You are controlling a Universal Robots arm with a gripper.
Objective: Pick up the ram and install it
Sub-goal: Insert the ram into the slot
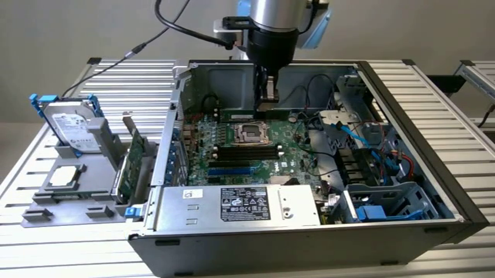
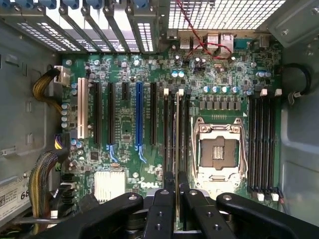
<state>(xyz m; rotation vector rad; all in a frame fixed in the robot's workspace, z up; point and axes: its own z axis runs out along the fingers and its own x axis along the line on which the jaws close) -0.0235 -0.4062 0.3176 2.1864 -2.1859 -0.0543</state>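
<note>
My gripper (image 1: 267, 97) reaches down into the open computer case (image 1: 402, 116), over the far part of the motherboard (image 1: 290, 156). It is shut on the ram (image 2: 177, 129), a thin green stick seen edge-on in the wrist view between the black fingers (image 2: 167, 191). The ram lies along the black memory slots (image 2: 169, 124) beside the CPU socket (image 2: 219, 149). In the exterior view the ram (image 1: 240, 110) shows as a narrow green strip just beyond the CPU socket (image 1: 251, 132). Whether it sits in a slot or hovers just above it, I cannot tell.
A second bank of memory slots (image 2: 261, 144) lies on the socket's other side. Expansion slots (image 2: 138, 114) and cable bundles (image 2: 45, 89) flank the board. Outside the case, at the exterior view's left, stand a hard drive (image 1: 73, 124) and a green expansion card (image 1: 135, 159).
</note>
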